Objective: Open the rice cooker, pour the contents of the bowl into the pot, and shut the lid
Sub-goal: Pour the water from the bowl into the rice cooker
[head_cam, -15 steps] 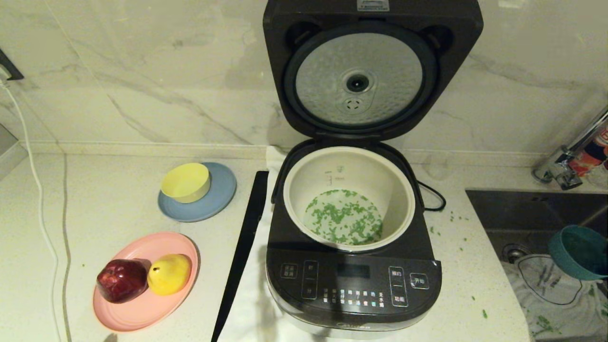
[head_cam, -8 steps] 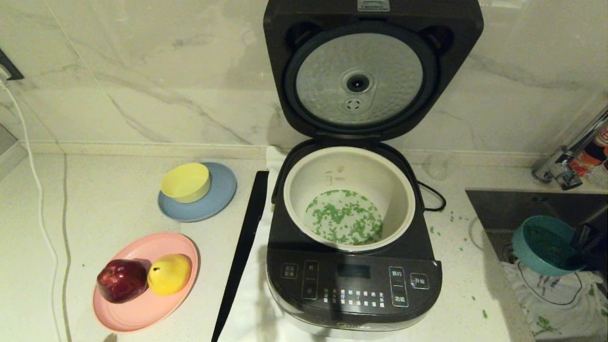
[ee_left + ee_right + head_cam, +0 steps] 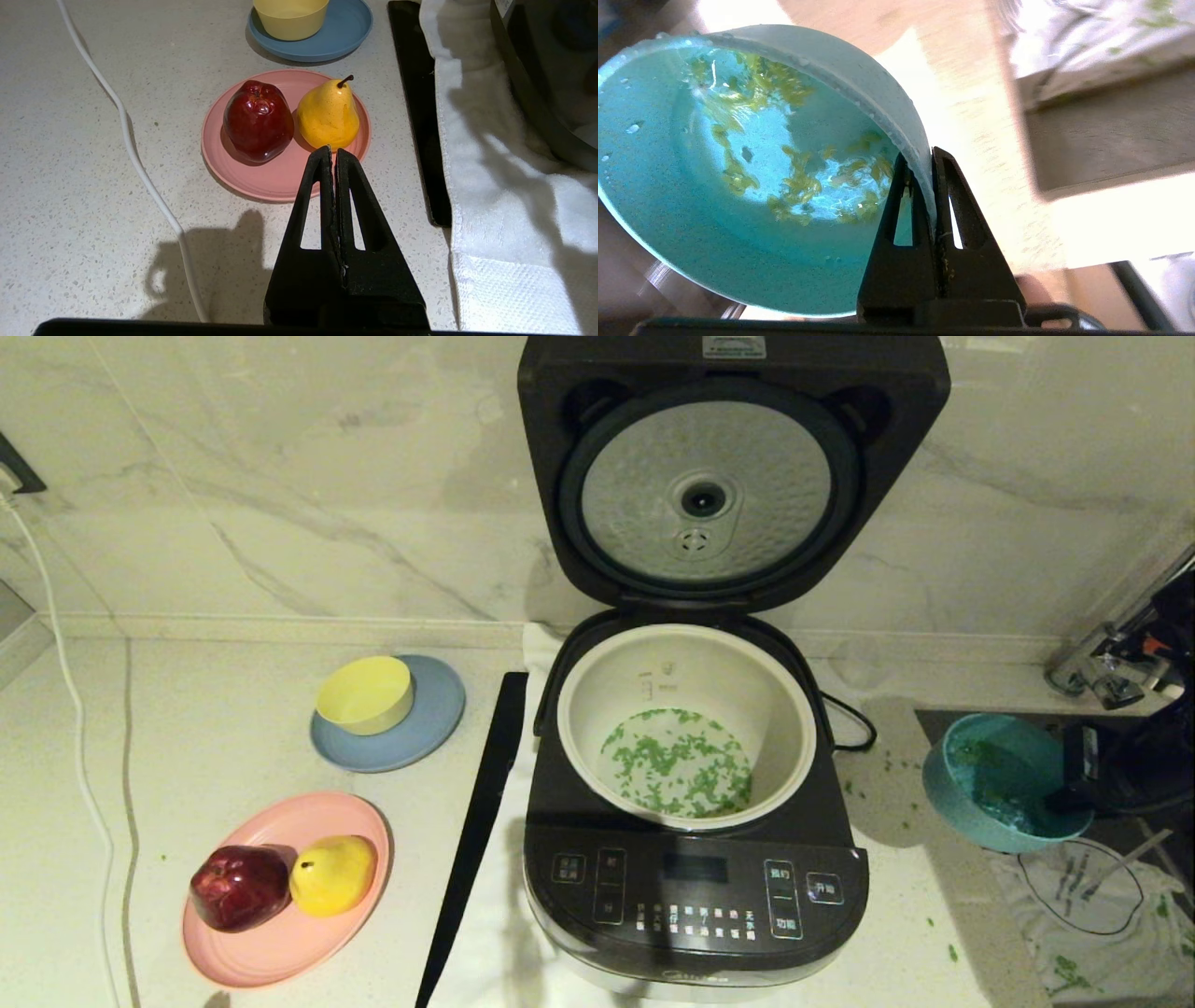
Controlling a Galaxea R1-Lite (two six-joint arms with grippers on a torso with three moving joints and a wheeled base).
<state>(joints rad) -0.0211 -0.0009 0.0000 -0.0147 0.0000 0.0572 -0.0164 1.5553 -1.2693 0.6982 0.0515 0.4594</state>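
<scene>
Speckled counter (image 3: 233,747); right pincer (image 3: 924,163) pinches smooth teal bowl's (image 3: 990,784) rim.

- Cooker (image 3: 695,905): dark grey body, white labels on its front panel.
- Lid (image 3: 733,476): dark grey, with a dimpled silver disc (image 3: 705,490) underneath.
- Pot (image 3: 686,723): white, small grey marks on the inner wall at 12 o'clock.
- Bits (image 3: 677,775) in the pot: bright green.
- Bowl (image 3: 999,793): teal-blue, with green bits stuck inside.
- Right gripper (image 3: 931,156): black.
- Left gripper (image 3: 333,154): black.
- Small bowl (image 3: 365,693): yellow, on a grey-blue plate (image 3: 434,728).
- Pink plate (image 3: 280,943): holds 1 dark red apple (image 3: 240,887) and 1 yellow pear (image 3: 333,873).
- Counter (image 3: 215,747): off-white, finely speckled.
- Wall (image 3: 280,476): white marble with grey veins.
- Towel (image 3: 504,205): white.
- Cord (image 3: 70,709): white.
</scene>
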